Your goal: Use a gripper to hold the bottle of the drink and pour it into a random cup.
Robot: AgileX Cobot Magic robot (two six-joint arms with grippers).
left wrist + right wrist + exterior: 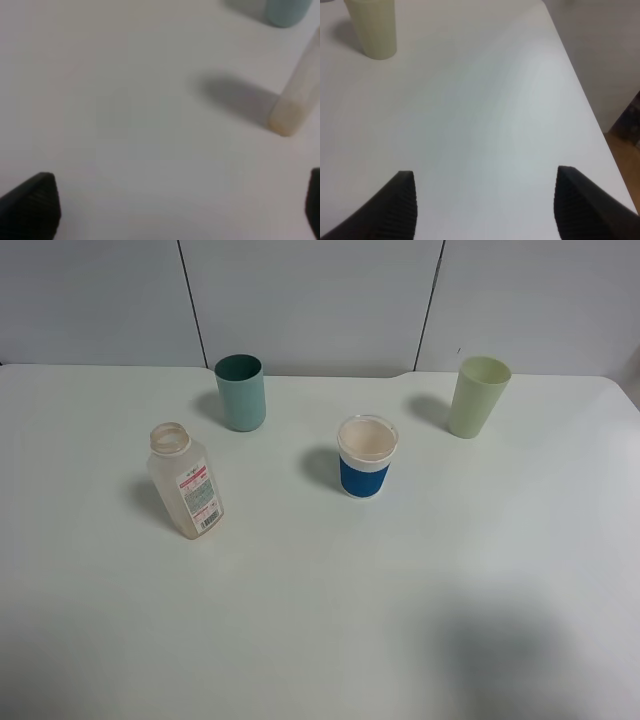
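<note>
Exterior high view, left to right on the white table [330, 620]: small clear squarish plastic bottle [185, 481] at centre left, upright, open neck up; no liquid discernible inside. Teal plastic tumbler [241, 392] upper left of centre; white cup with blue band [366, 456] at centre; pale yellow-green cup [478, 396] upper right. Neither arm appears there. Only the wrist views show grippers: left gripper [180, 205] spread wide, empty; right gripper [485, 205] likewise, with ribbed black fingers [397, 207].

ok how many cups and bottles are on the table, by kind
cups: 3 (teal cup, white cup with a blue band, pale yellow-green cup)
bottles: 1 (clear bottle)
total: 4
</note>
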